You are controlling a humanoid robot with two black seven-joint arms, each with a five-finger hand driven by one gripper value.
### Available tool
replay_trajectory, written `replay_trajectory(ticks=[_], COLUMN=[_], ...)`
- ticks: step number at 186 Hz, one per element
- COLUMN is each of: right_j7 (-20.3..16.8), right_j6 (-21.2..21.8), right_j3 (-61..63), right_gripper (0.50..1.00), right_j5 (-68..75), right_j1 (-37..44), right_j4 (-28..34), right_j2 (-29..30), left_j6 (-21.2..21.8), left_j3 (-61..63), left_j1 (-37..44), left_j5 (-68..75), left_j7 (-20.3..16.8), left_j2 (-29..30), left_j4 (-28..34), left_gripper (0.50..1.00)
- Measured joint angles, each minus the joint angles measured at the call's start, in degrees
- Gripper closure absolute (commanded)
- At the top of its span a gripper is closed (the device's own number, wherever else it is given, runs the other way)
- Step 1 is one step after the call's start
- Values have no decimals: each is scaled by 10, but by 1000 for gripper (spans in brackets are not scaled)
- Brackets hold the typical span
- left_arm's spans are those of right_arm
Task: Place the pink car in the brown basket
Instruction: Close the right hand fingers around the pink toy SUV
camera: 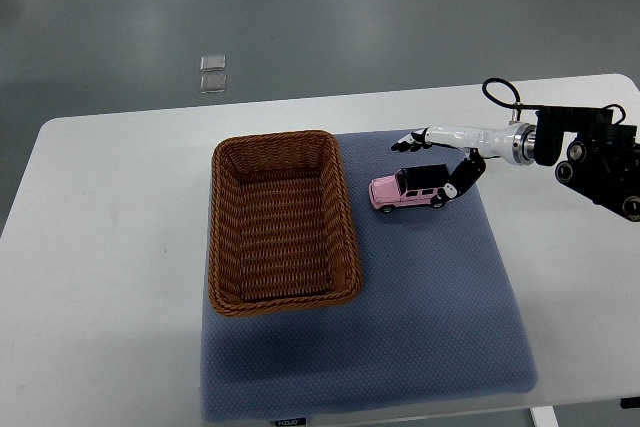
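- A white table (110,207) with rounded corners carries everything; a blue-grey mat (430,317) covers its middle and reaches the near edge.
- The brown basket (281,222) sits on the mat's left side, its long sides running from the far edge toward the near edge. It is a woven rectangle, and its left rim lies about along the mat's left edge.
- Nothing lies inside the basket; only its woven floor shows.
- The pink car (408,190) stands on its wheels on the mat, near the mat's far edge and just right of the basket's far right corner, apart from the rim. It has a dark roof, and its length runs left to right.
- The right hand (445,162) comes in from the table's right edge on a white forearm with a black wrist unit (590,157).
- Its fingers (412,143) stretch out past the far side of the car, while the thumb (462,177) bends down at the car's right end.
- The hand brackets the car's right rear, spread loosely rather than closed around it; whether the thumb tip touches the car cannot be told.
- The car rests on the mat, not lifted.
- Beyond the table's far edge, two small clear squares (212,74) lie on the grey floor.
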Motion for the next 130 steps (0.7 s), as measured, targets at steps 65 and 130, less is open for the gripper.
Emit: replay_trajectory(ticks=[65, 130], right_j7=[-8, -8], right_j6=[-2, -1], right_j3=[0, -1], right_gripper=[611, 707], right_j5=[0, 1], right_j1=[-9, -15], right_j4=[-24, -24], right_j2=[18, 19], left_j6=[0, 0], left_j3=[0, 0], left_j1=[0, 0], left_j5=[0, 0], left_j7=[0, 0], left_j2=[0, 0], left_j4=[0, 0], left_gripper=[500, 500])
